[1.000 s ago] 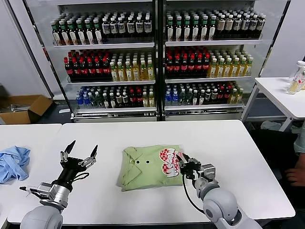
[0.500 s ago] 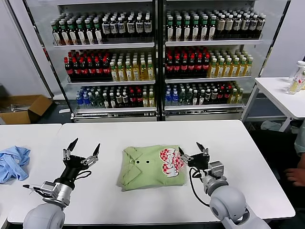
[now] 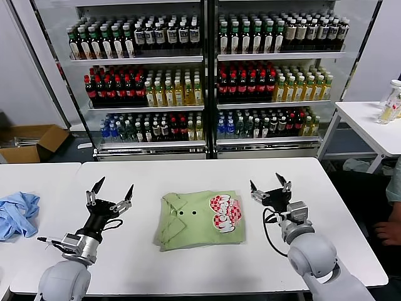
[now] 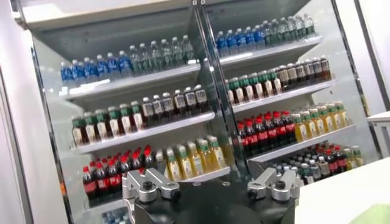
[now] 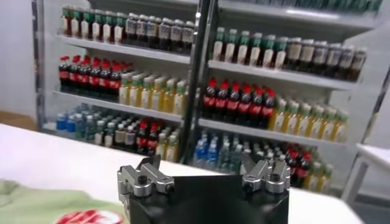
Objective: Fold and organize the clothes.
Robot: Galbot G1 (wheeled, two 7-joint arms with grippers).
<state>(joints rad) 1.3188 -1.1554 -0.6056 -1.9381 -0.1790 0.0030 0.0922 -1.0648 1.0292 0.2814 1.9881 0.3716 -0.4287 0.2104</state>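
The light green polo shirt (image 3: 199, 218) lies folded into a neat rectangle in the middle of the white table (image 3: 188, 172), collar to the left, red-and-white checkered logo to the right. A corner of it shows in the right wrist view (image 5: 42, 204). My left gripper (image 3: 113, 191) is open and empty, raised above the table left of the shirt. My right gripper (image 3: 269, 184) is open and empty, raised just right of the shirt, clear of it. Both grippers point toward the shelves.
A smaller light blue garment (image 3: 17, 213) lies crumpled on the adjoining table at far left. Drink coolers full of bottles (image 3: 207, 75) stand behind the table. A side table (image 3: 369, 125) with bottles is at the right. A person's hand (image 3: 390, 229) is at the right edge.
My right gripper has let go of the shirt's right edge, opened, and lifted away to the right. My left gripper has shifted slightly. The shirt stays folded in place.
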